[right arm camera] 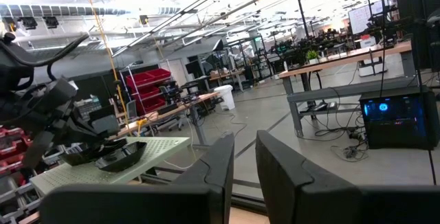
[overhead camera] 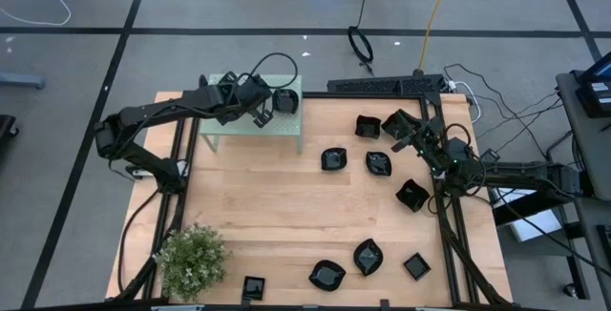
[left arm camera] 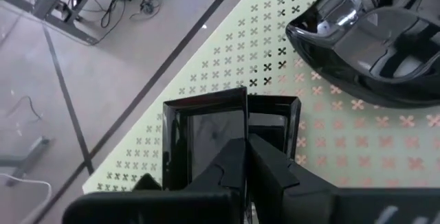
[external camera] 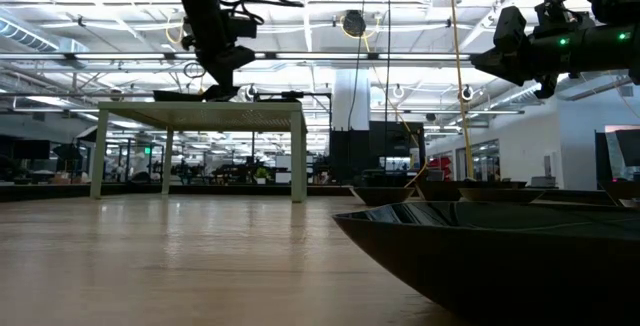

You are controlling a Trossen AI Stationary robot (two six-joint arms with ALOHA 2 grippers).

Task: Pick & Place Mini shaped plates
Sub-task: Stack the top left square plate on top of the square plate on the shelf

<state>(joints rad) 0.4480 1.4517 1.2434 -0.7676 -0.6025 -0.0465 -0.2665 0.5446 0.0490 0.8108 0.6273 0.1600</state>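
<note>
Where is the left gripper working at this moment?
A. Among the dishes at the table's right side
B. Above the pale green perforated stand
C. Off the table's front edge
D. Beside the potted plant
B: in the high view the left gripper hangs over the pale green perforated stand, and its wrist view shows a square black plate between its fingers.

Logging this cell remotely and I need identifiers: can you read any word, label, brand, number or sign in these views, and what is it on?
No readable text in any view.
Pale green stand: only a pattern of small cross-shaped perforations, no lettering.
Square black plate at the left gripper: glossy reflections, no marking.
Right gripper: no marking visible.
Lit blue panel in the room behind: too small to read.
</note>
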